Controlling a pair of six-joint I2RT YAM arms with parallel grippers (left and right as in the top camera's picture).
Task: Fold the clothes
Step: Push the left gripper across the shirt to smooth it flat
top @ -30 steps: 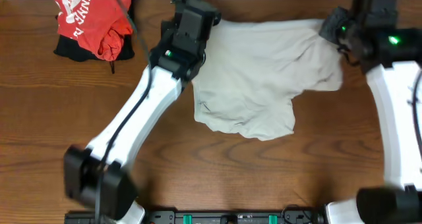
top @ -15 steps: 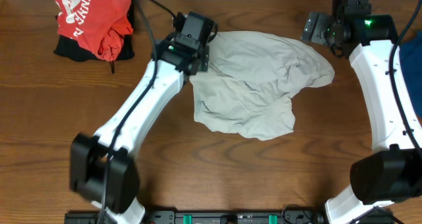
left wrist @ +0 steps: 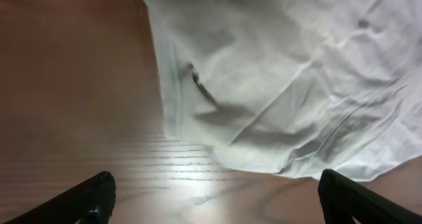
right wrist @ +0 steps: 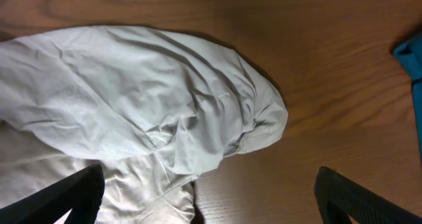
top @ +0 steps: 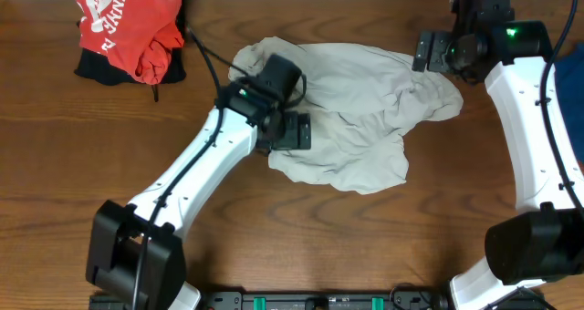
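The clothes are one pale beige shirt lying wrinkled on the wooden table, its upper part doubled over the lower. My left gripper hovers over the shirt's left edge, open and empty. In the left wrist view its gripper has bare wood between the black fingertips, with the shirt just beyond. My right gripper stands open above the shirt's far right corner. In the right wrist view this gripper holds nothing, and the shirt's rounded fold lies under it.
A red garment with white lettering lies on a dark cloth at the far left corner. A blue cloth shows at the right edge, also as a blue cloth in the right wrist view.
Both grippers opened and let go of the shirt, which dropped into a doubled heap. The left gripper moved from the far edge toward me over the shirt's left side; the right lowered.
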